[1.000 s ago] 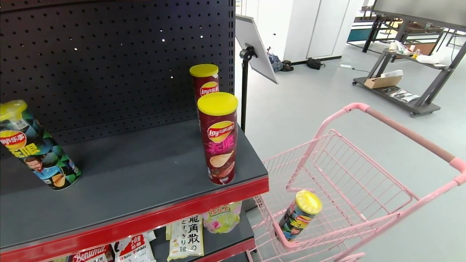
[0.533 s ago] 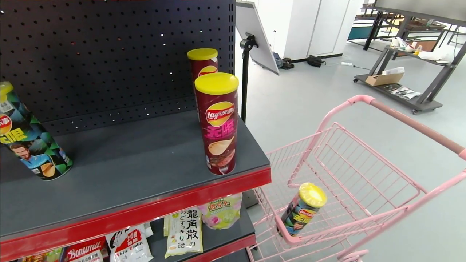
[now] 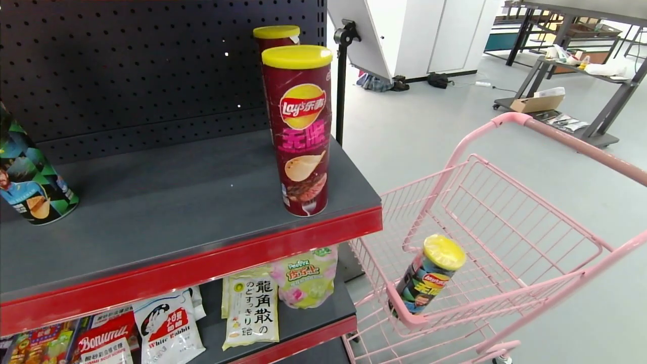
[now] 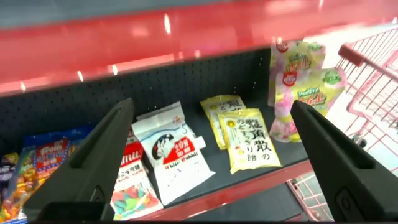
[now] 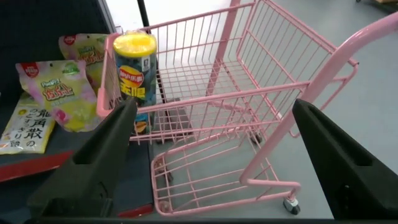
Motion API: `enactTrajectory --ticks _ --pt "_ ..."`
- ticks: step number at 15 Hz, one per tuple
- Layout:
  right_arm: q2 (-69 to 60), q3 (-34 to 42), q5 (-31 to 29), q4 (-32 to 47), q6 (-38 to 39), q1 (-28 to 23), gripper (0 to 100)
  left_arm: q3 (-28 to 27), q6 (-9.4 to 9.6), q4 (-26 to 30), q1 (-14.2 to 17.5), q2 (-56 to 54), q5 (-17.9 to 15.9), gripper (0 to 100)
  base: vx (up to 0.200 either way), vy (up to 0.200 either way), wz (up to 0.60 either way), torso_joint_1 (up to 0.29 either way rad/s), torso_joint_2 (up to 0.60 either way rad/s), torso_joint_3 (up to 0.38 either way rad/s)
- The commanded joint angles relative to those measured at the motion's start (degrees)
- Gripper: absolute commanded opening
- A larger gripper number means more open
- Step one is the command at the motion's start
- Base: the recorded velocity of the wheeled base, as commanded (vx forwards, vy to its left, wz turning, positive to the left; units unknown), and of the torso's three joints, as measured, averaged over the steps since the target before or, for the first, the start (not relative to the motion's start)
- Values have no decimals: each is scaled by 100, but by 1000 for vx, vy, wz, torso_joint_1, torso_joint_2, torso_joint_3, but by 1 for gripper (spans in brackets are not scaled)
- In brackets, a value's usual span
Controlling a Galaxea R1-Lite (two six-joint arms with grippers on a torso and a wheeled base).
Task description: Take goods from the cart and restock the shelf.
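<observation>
Dark blue-green cylindrical chip can with yellow lid (image 3: 428, 277) stands in the pink wire cart (image 3: 510, 119), in the basket corner nearest the shelf. Lid up, long axis near vertical. On the grey shelf with red front edge (image 3: 202, 255): maroon yellow-lidded chip can (image 3: 302, 131) upright at the right end and second maroon can (image 3: 275, 38) just behind it. Left end effector (image 4: 211, 104) faces the snack bags (image 4: 171, 155) on the lower shelf, fingers wide apart, empty. Right end effector (image 5: 214, 104) faces the cart, fingers wide apart, empty.
</observation>
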Motion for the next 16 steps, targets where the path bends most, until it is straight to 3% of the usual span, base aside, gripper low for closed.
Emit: enactTrajectory --ticks 1,6,11,12,13,14,16 --pt "1 0 1 0 -4 2 100 0 0 1 -4 7 4 100 0 0 0 -178 544 378" --pt "10 0 1 9 -4 2 100 0 0 1 -4 7 4 100 0 0 0 -147 526 376" --pt "37 -44 36 18 -171 19 100 0 -9 1 -4 7 4 100 0 0 0 -29 131 97" --pt "977 -1151 467 26 -101 134 100 0 -9 1 -4 7 4 100 0 0 0 0 0 0" --pt "2331 -2382 467 0 523 142 100 0 -9 1 -4 7 4 100 0 0 0 0 0 0" --pt "3245 -3138 564 26 831 204 100 0 0 1 -4 7 4 100 0 0 0 0 0 0" --pt "4194 -3199 1100 -343 673 555 100 0 -9 1 -4 7 4 100 0 0 0 0 0 0"
